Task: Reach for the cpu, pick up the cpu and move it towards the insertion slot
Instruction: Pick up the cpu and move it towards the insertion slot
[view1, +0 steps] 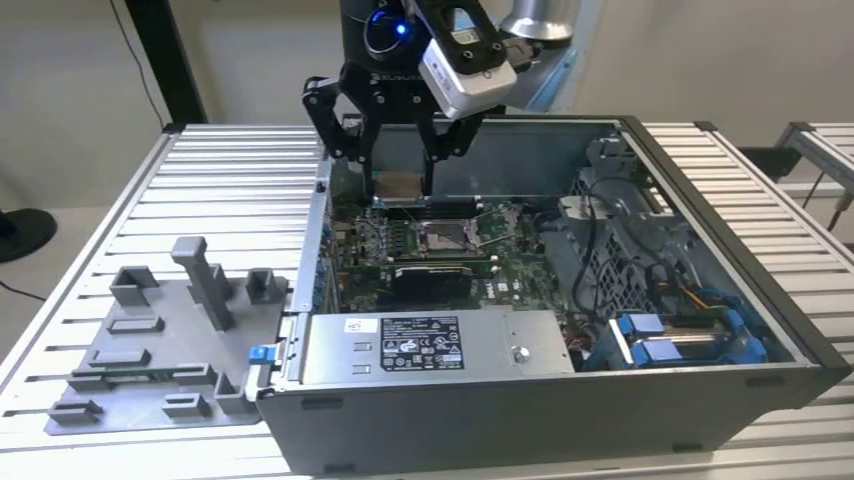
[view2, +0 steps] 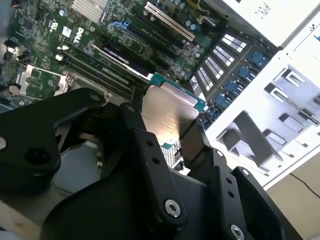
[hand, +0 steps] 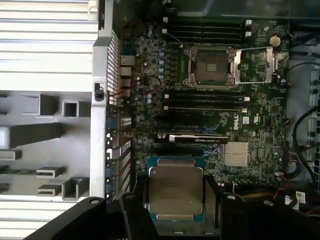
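While held above the open computer case (view1: 694, 330), gripped the cpu (view1: 399, 185) between black fingers (view1: 358, 140), clamped on two opposite edges. Hung over the rear part of the green motherboard (view1: 501, 262), near the case's back wall. Sat up off the board, short of the insertion slot (view1: 445, 236), which lay just toward the front of the case from the chip in the exterior view.

In the first wrist view, showed the cpu (hand: 175, 189) flat, silvery face up, with green edging, framed by the gripper (hand: 175, 200) on both sides. Lay well apart from the insertion slot (hand: 210, 67), whose silver frame stood swung open beside a dark centre, with memory slots (hand: 205, 97) in between.

In the second wrist view, caught the cpu (view2: 170, 112) tilted and reflecting light, pinched by the fingers (view2: 192, 145).

Outside the case, on the exterior view's left, rested a grey fixture tray (view1: 147, 400) with upright blocks on the slatted metal table (view1: 227, 180).
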